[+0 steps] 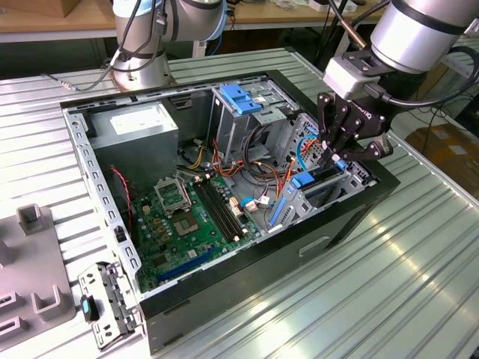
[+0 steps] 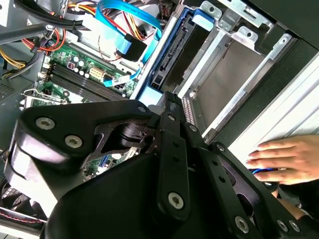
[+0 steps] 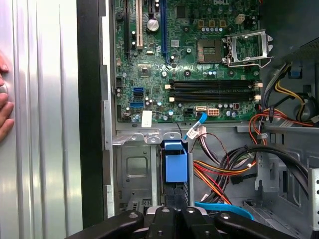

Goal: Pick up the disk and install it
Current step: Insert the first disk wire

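The disk (image 1: 323, 185) stands on edge in the silver drive bay (image 1: 359, 176) at the corner of the open computer case (image 1: 224, 269) on the exterior view's right. Its black side and blue rail (image 2: 172, 55) run along the bay wall, and its blue end piece (image 3: 175, 164) points toward the motherboard. My gripper (image 1: 338, 155) hangs over that bay. Its black fingers (image 2: 172, 102) are close together at the disk's near end, and in the first wrist view the disk's dark edge runs down to them (image 3: 175, 214).
Orange, black and blue cables (image 3: 224, 169) lie beside the bay. The motherboard (image 1: 187, 217), a grey power supply box (image 1: 142, 127) and a blue-topped metal cage (image 1: 243, 101) fill the case. A person's hand (image 2: 284, 159) rests on the ribbed table beside the case. A second arm's base (image 1: 142, 67) stands behind.
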Controlling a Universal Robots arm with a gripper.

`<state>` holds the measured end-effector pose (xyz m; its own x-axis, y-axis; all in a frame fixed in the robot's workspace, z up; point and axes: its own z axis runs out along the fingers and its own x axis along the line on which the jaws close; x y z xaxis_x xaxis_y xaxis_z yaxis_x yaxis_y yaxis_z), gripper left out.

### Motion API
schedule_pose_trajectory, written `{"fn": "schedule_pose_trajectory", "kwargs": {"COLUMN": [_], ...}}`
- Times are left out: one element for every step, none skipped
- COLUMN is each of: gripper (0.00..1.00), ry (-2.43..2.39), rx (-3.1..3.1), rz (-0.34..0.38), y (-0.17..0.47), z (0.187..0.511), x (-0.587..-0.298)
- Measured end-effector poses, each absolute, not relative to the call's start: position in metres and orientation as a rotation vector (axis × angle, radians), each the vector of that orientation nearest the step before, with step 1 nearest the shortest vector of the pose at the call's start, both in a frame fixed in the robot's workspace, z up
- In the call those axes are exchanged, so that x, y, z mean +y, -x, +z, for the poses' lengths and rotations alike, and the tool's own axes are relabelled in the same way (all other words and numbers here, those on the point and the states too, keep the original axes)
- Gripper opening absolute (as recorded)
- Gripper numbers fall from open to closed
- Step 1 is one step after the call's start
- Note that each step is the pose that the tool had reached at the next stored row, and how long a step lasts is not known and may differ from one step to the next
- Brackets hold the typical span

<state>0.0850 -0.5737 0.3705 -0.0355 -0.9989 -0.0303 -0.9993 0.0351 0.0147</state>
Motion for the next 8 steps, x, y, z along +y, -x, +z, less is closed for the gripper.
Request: {"fn": "schedule_pose_trajectory", "kwargs": {"gripper": [0.11,0.11,0.11,0.11,0.11,0.11,0.11,0.11], "ry": [2.174,2.174,2.174,2.178,2.181,2.186,2.193,2.205], "rx": [2.252,2.252,2.251,2.247,2.245,2.240,2.234,2.222], "rz": [0.049,0.050,0.049,0.050,0.050,0.050,0.050,0.051], "y": [-0.0850,-0.0850,-0.0850,-0.0852,-0.0864,-0.0875,-0.0877,-0.0878], "z": [0.3705,0.3705,0.3705,0.3705,0.3704,0.3704,0.3705,0.3705], "x": [-0.5738,-0.5737,-0.5737,-0.5738,-0.5738,-0.5737,-0.5737,-0.5738]}}
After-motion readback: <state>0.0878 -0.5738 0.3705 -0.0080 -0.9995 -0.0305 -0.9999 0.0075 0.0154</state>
